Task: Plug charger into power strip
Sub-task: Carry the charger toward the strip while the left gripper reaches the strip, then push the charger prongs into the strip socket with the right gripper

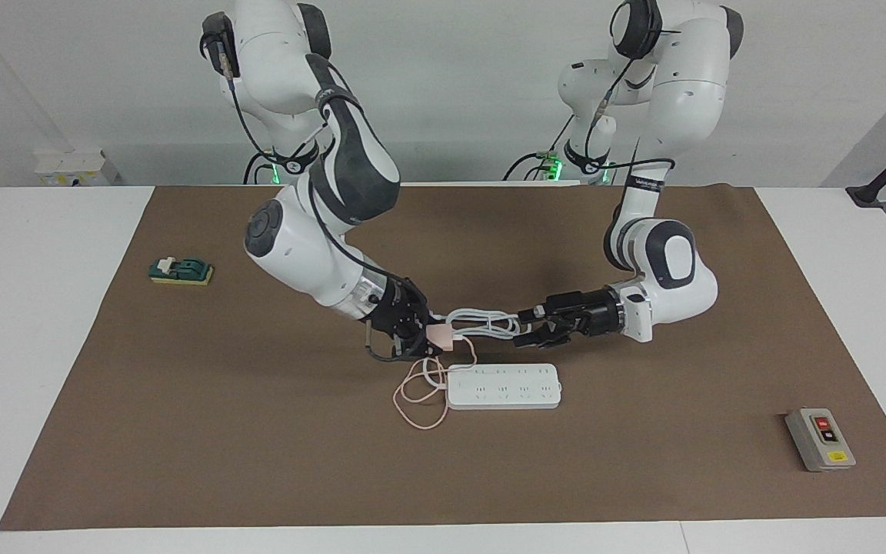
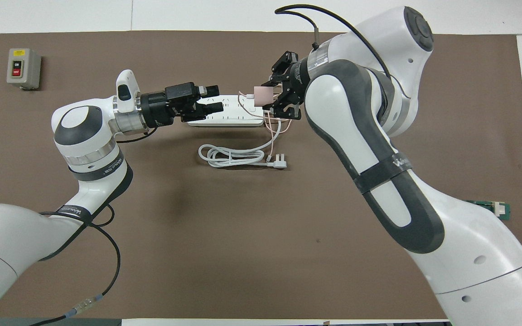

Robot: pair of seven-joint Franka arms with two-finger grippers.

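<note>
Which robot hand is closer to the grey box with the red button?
The left gripper. It is open over the power strip, toward the grey button box's end. The right gripper, holding the pink charger, is over the strip's other end.

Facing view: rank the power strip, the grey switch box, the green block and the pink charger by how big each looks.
1. power strip
2. grey switch box
3. green block, though it lies nearer the robots, so this is unsure
4. charger, partly hidden in the right gripper

The small grey box (image 2: 24, 68) near the desk corner carried "ON" and "OFF" on its buttons. The lettering on the arms' dark bands was too small to read.
</note>
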